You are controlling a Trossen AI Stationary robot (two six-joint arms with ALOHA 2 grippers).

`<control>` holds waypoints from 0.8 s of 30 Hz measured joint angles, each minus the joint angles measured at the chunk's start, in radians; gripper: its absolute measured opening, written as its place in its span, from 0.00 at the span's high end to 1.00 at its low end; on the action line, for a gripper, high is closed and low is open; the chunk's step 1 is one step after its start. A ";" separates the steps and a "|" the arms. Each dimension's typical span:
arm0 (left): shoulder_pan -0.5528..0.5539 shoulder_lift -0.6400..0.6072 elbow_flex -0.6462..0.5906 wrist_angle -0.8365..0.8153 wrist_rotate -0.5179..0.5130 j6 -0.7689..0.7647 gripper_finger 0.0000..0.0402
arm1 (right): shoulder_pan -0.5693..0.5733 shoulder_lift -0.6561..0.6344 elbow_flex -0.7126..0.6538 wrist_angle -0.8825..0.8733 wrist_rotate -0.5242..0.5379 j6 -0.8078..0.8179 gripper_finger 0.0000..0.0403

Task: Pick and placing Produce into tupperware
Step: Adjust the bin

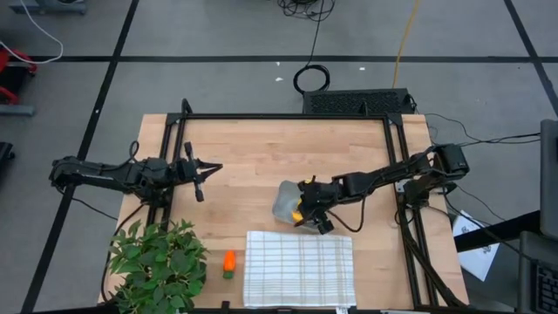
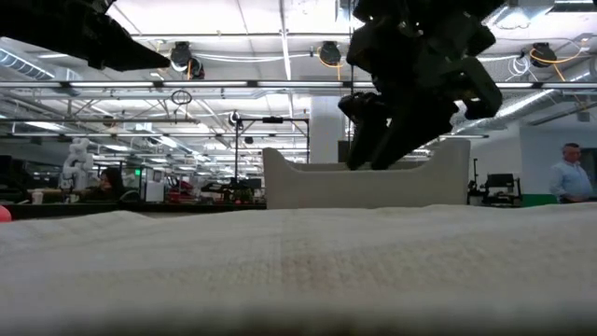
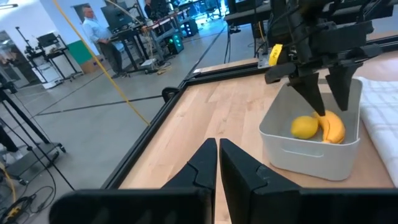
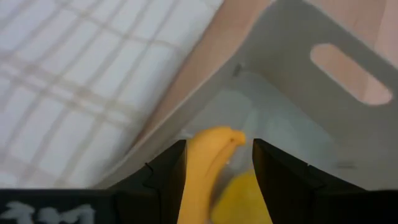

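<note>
The grey tupperware (image 1: pixel 284 201) stands on the wooden table just beyond the white checked cloth (image 1: pixel 298 266). A yellow banana (image 3: pixel 334 127) and a yellow lemon (image 3: pixel 303 127) lie inside it. My right gripper (image 3: pixel 328 102) is open and points down into the tupperware, with a finger on either side of the banana (image 4: pixel 208 165). The orange carrot (image 1: pixel 228 262) lies on the table between the cloth and the plant. My left gripper (image 1: pixel 216 167) is shut and empty, held over the table's left part. My right gripper stands over the banana's end (image 4: pixel 217 140), coming from above and pointing down. One finger (image 4: pixel 168 177) is close beside the banana, and the other (image 4: pixel 273 174) stands apart from it. I cannot tell whether either finger touches it. The banana rests in the tupperware beside the lemon.
A leafy green plant (image 1: pixel 157 262) stands at the table's near left corner, close to the carrot. The cloth fills the foreground of the low view (image 2: pixel 298 261). A black frame (image 1: pixel 279 117) runs along the table's far and side edges. Bare wood lies between the two grippers.
</note>
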 joint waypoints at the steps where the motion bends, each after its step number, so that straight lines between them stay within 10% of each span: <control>1: 0.000 0.000 0.000 0.000 0.000 -0.001 0.94 | 0.000 0.000 0.008 -0.019 0.013 -0.007 0.56; 24: 0.000 0.000 0.000 0.000 0.000 0.013 0.94 | -0.039 -0.105 0.037 -0.016 0.045 -0.106 0.98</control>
